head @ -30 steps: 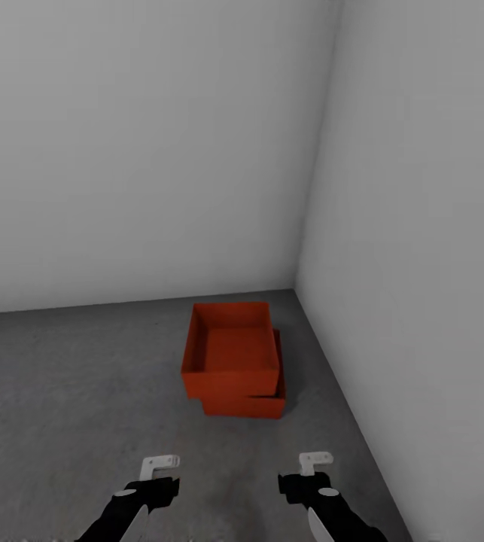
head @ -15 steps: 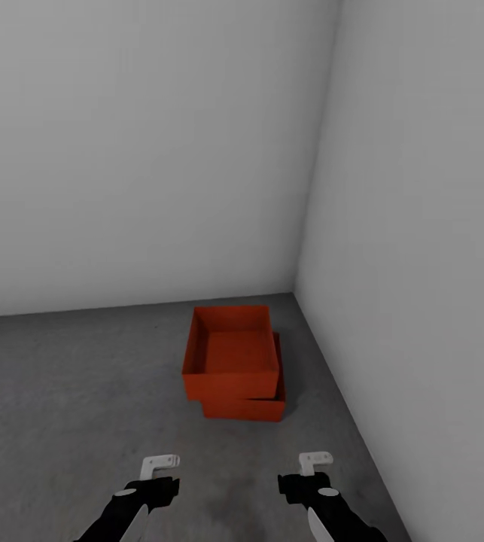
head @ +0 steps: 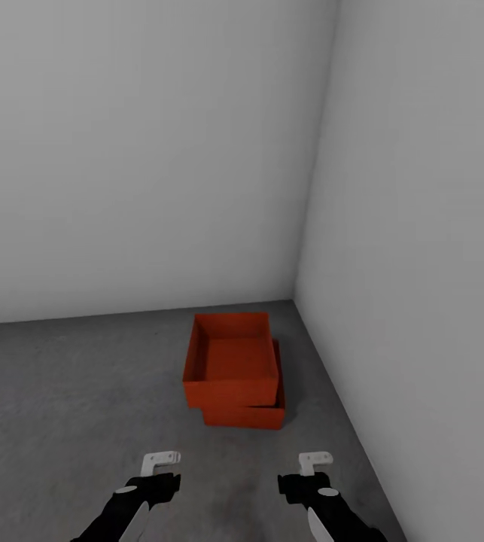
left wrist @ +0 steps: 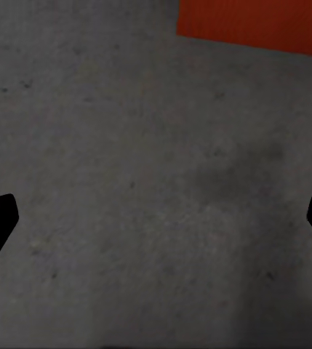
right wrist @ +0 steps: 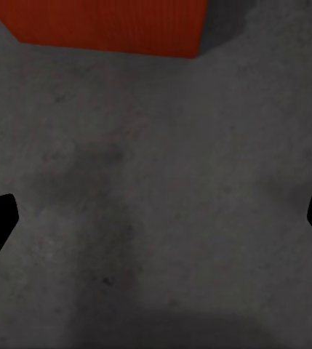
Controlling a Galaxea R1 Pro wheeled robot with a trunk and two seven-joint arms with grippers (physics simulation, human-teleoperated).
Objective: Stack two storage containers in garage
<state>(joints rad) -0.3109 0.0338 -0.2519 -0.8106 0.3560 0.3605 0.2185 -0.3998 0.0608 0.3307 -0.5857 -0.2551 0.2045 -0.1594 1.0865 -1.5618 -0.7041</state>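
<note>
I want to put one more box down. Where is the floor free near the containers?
Free: the floor left of the stacked storage containers, toward the back wall, and the strip between them and both grippers. Crowded: the narrow gap beside the right wall.

Matt containers (head: 232,370), rough concrete floor (head: 68,384)
</note>
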